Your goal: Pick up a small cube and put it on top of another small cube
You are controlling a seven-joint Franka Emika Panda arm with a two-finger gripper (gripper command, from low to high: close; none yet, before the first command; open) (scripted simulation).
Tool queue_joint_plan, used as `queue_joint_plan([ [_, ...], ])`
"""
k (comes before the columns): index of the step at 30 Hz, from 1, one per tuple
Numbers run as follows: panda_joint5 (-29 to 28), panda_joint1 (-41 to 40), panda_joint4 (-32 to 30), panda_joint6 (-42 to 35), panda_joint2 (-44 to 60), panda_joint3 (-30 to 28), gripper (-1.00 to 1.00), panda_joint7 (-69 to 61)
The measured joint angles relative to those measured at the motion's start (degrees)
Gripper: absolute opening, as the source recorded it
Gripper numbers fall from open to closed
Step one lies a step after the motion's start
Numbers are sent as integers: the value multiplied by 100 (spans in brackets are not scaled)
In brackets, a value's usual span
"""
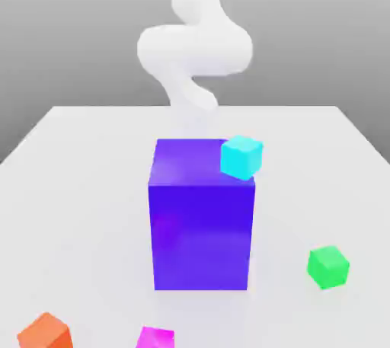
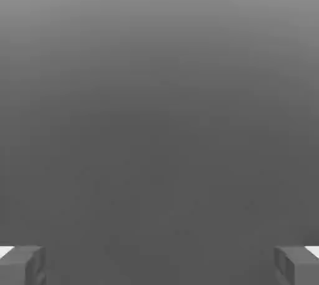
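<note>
The end effector (image 2: 159,265) is seen in the hand view with its two fingers (image 2: 22,265) set wide apart, and nothing is held between them. Only plain grey is seen past the fingers, so no cube lies under the hand yet. The fingers are likely kept apart so that a cube can fit between them later.

In the exterior view the white arm (image 1: 194,49) is seen at the far side of the table (image 1: 76,186), curled up above it and behind the big blue-violet block (image 1: 202,217). It is well apart from every cube.

The cyan cube (image 1: 242,157) looks to be at the block's top right corner; whether it is resting there cannot be told. The magenta-pink cube (image 1: 156,337), which is to be picked up, is found at the near edge, just left of the middle and on the table. The green cube (image 1: 328,266), where it is to be put, is on the table near the right side. An orange cube (image 1: 46,333) is seen at the near left.

The pick has not been started. The block may have to be passed on the way.
</note>
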Motion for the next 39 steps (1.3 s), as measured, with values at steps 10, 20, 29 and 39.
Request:
queue_joint_plan([
  [10,609,997,-1,410,1648,-1074,0,-2463],
  [20,1462,1579,6,788,3312,-1776,0,-5062],
  [29,1990,1555,2,1160,4761,-1829,0,-7238],
  [39,1587,1267,-73,1780,6086,-1707,0,-8968],
])
